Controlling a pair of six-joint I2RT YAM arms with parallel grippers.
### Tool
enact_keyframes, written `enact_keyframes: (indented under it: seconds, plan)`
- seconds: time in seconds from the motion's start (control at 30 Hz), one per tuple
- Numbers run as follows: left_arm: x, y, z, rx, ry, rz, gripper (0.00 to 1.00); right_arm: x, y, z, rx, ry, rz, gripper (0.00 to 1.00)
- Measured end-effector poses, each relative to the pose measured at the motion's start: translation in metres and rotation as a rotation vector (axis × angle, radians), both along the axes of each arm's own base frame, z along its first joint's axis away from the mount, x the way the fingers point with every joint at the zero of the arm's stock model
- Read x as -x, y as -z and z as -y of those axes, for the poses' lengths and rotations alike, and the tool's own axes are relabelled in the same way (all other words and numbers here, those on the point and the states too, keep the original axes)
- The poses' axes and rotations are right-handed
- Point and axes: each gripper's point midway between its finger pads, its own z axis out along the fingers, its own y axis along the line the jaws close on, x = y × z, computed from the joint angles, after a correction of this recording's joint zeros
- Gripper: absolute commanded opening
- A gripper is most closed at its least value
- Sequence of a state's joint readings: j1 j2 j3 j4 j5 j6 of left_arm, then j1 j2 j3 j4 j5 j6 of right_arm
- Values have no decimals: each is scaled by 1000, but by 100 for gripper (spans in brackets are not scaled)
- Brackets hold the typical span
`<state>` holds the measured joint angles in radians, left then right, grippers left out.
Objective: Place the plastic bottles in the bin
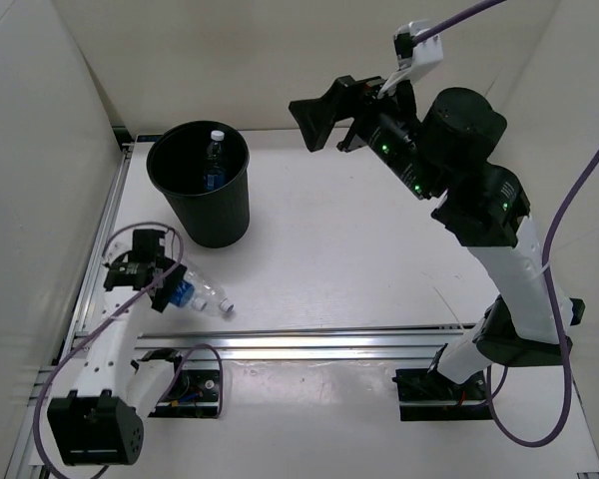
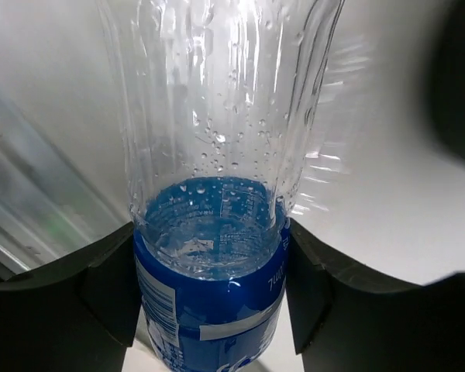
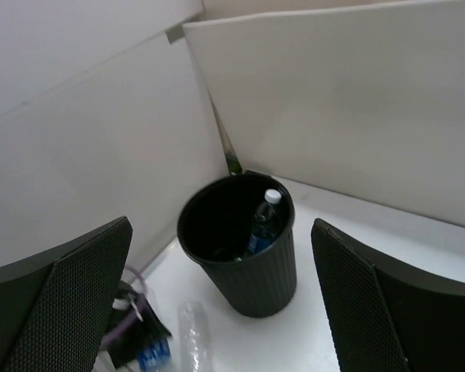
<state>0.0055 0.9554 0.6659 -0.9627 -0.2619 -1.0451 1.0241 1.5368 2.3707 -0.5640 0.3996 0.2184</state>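
Left gripper [image 1: 152,274] is clamped on the clear bottle [image 1: 202,297] at its blue label [image 2: 209,310], with a finger pressed to each side. The bottle is held above the table [image 1: 359,259], near the bin [image 1: 212,218] on its near side and apart from it, cap end pointing right. Right gripper [image 1: 327,118] is spread wide and empty, raised high to the right of the bin. A second blue-labelled bottle [image 1: 216,160] stands inside the bin, white cap up. The step in hand looks like lift and carry. To do it well, raise it straight up until the free cap end clears the rim, centre over the opening, then let go. The thin wall with droplets inside may buckle or slip, so squeeze steadily. The label has white print, too blurred to read, and no brand is legible.
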Motion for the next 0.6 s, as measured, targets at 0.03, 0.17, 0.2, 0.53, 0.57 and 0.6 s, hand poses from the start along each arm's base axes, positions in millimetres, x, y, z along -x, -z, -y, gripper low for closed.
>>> enact_keyframes:
  seconds: [0.03, 0.17, 0.2, 0.53, 0.57, 0.6]
  plan:
    - [-11, -22, -1, -4, -7, 65, 62, -2, 7, -1, 22, 5, -12, 100]
    - [-51, -128, -4, -13, -19, 384, 59, -4, 29, 1, 104, 22, -49, 100]
    - [-60, -154, -4, -16, -19, 461, 59, -4, 32, 1, 116, 23, -54, 100]
    - [-170, -304, 16, -171, 120, 748, 59, -8, 55, -1, 202, 33, -80, 100]
    - [-186, -304, 20, -195, 135, 738, 63, -8, 59, -1, 211, 34, -84, 100]
    - [-203, -302, 23, -220, 152, 721, 66, -9, 61, -1, 221, 34, -87, 100]
